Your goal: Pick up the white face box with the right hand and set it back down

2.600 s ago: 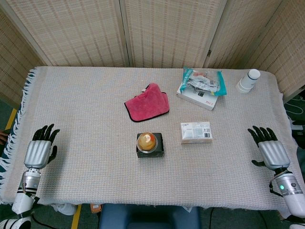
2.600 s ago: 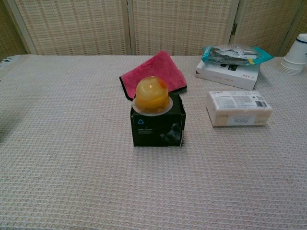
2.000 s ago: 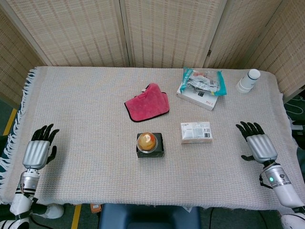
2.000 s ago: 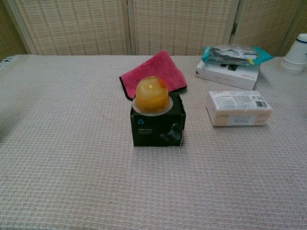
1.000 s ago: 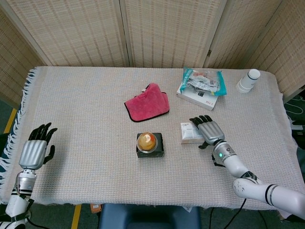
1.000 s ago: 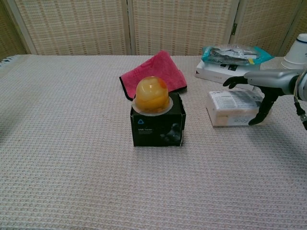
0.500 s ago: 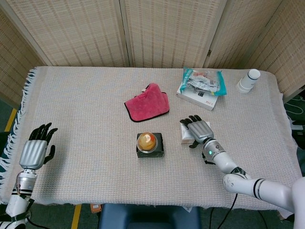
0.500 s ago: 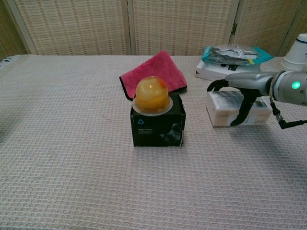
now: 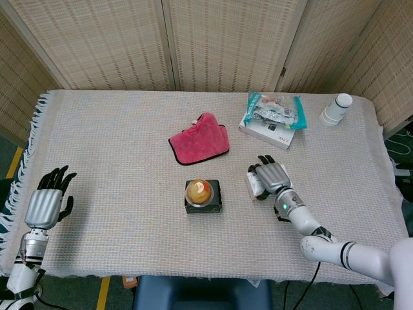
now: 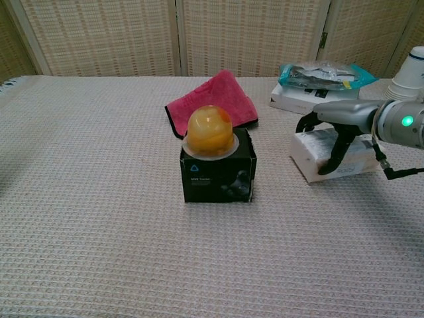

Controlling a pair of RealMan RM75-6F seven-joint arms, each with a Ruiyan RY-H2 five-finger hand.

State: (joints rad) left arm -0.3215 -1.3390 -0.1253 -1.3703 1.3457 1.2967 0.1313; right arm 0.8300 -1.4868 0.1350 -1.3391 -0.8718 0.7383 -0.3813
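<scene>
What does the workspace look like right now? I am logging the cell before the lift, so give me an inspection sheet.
Surface: table under a woven cloth, fringe at its left edge.
Job's things: white box tilted, its near-left corner on the cloth.
Clutter: black box with an orange dome on top; red cloth; teal packet on a flat white box; paper cups.
Hands: right robot hand grips the white box; left robot hand open at the table's left edge.
Cables: thin black cable at the right wrist.
Surroundings: woven folding screens behind.
</scene>
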